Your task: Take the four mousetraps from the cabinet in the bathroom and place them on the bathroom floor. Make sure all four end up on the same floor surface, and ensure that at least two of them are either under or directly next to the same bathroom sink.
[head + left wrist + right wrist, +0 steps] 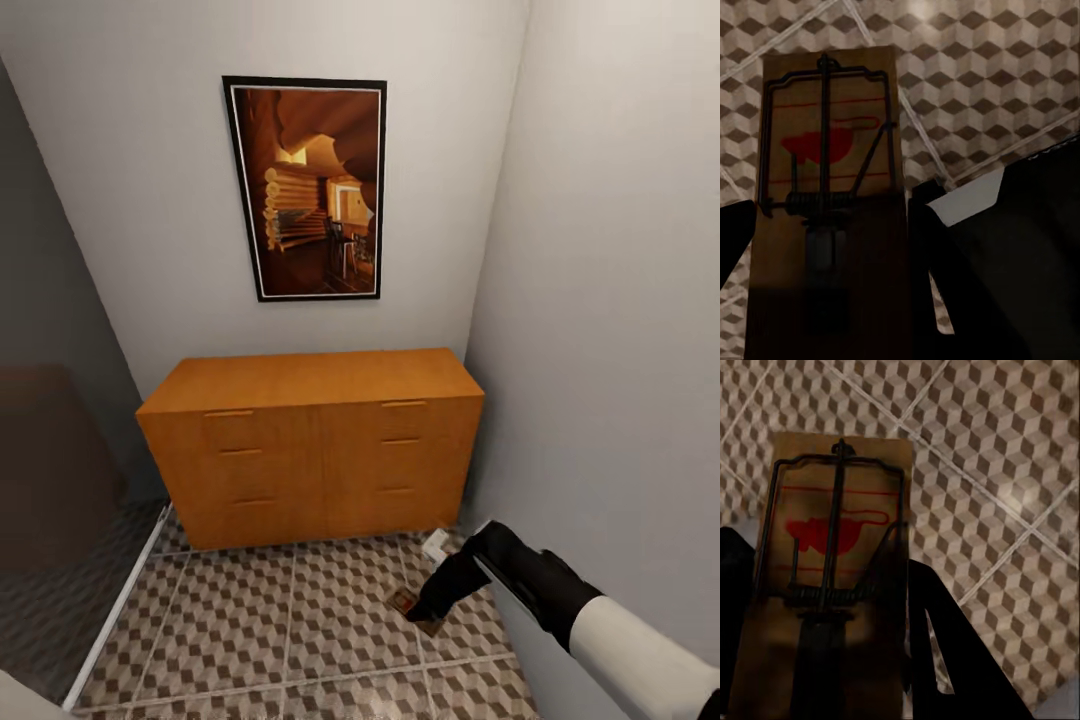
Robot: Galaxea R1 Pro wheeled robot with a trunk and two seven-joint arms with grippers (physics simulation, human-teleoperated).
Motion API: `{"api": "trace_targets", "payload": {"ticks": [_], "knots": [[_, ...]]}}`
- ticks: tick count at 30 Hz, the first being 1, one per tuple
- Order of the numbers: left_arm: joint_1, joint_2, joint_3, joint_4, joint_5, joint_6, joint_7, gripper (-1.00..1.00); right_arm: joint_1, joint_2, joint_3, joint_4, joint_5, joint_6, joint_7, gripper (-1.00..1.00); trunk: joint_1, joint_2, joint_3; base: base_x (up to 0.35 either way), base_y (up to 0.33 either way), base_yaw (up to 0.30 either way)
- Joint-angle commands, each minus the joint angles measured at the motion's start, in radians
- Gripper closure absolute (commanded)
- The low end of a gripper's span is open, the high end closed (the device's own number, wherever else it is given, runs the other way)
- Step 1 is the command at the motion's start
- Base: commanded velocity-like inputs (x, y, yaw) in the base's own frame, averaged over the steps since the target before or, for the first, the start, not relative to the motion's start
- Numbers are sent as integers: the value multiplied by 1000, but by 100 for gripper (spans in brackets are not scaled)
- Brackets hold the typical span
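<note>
My right gripper (422,612) hangs low over the bathroom floor (250,620), in front of the cabinet's right end, shut on a mousetrap (403,601). In the right wrist view that tan mousetrap (840,510), with its dark wire and red mouse print, sits between the dark fingers (937,645) of the right gripper (829,562), above the cube-patterned tiles. The left wrist view shows my left gripper (831,217) shut on another mousetrap (832,135), over the same tile pattern (982,67). The orange-brown cabinet (310,450) stands against the back wall, its drawer fronts shut. The sink is out of view.
The cabinet fills a narrow alcove, with the right wall (620,350) close to my right arm. A glass partition and the dark grey shower floor (50,600) lie to the left behind a white sill (115,610). A small white part of my right gripper shows by the cabinet's right foot.
</note>
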Motion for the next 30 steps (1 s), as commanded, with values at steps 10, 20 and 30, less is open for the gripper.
{"api": "trace_targets", "payload": {"ticks": [10,20,30], "knots": [[163,-23,-1,186,32,-114,-31,100,139,78,25,314,19,-289,-271,100,0,-1,-1,-296,0,0],[244,-44,-1,408,267,-188,-32,100,239,116,22,665,6,-691,-464,100,0,-1,-1,-296,0,53],[257,-41,-2,467,299,-194,-33,100,360,191,23,731,18,-805,-668,100,0,-1,-1,-231,0,274]]}}
